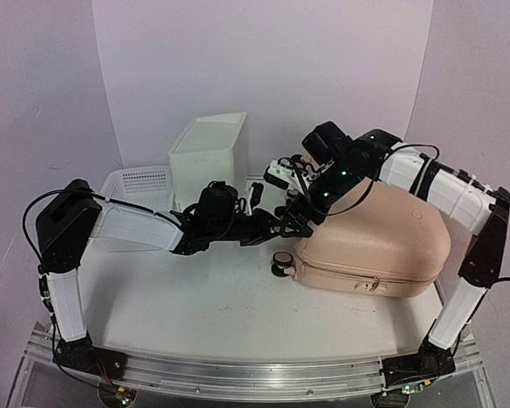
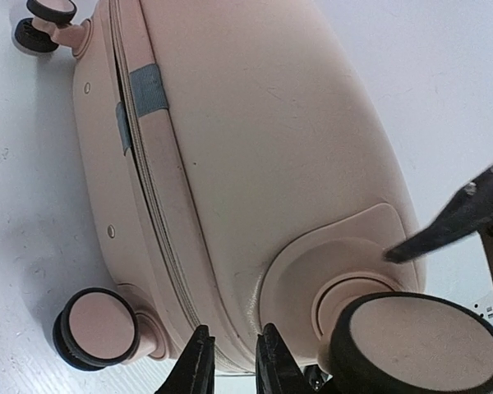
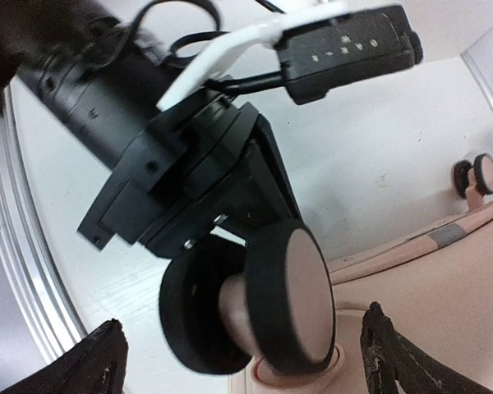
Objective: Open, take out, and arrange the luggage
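Observation:
The peach-pink luggage lies closed on its side at the right of the table, wheel end pointing left. My left gripper reaches in from the left. In the left wrist view its jaws stand a narrow gap apart, holding nothing, with the luggage shell beyond the fingertips. My right gripper comes over the top. In the right wrist view it is open wide, its fingertips either side of a black-and-pink caster wheel without touching it. One of its fingers shows beside that wheel.
A white plastic box stands behind the left arm, with a white mesh basket to its left. The left arm's black wrist body sits just behind the wheel, so both arms crowd the suitcase's left end. Another wheel rests on the table.

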Robot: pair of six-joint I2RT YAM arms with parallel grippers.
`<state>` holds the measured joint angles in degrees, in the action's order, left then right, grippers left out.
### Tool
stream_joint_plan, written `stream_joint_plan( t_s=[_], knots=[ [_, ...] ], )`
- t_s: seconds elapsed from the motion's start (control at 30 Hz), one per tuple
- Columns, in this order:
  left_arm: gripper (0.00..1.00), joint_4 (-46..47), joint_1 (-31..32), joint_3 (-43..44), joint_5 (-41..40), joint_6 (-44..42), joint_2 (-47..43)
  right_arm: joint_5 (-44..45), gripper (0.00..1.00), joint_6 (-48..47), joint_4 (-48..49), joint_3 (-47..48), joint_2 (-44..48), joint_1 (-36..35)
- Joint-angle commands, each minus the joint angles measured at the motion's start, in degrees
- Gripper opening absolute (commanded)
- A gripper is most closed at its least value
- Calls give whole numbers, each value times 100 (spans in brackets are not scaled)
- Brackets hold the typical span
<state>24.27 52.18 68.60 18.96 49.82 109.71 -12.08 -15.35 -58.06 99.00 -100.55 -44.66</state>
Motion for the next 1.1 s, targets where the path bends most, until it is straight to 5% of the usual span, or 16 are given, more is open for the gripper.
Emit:
stream_joint_plan(
  t_s=[0.0,0.47,0.53,0.63,0.87,0.97,1.07],
  knots=[
    [20,382,21,172,178,207,-169,122,98,-1347,271,-348,681,-143],
    [20,376,20,93,108,122,-217,17,94,-2069,713,-114,80,-152],
    [20,372,20,77,108,123,-237,105,87,-2091,793,-121,0,-148],
    [22,376,20,6,89,63,-280,153,62,-2033,849,-70,-82,-152],
    [54,398,18,-1182,-342,-881,-1026,-64,30,-1881,928,-196,-96,16],
    [66,605,221,-1821,-533,-2098,-1386,-466,17,-1767,916,-151,-101,143],
    [81,2015,792,-2567,-474,-3516,-1399,-863,13,-1664,858,-112,-111,241]
  ],
)
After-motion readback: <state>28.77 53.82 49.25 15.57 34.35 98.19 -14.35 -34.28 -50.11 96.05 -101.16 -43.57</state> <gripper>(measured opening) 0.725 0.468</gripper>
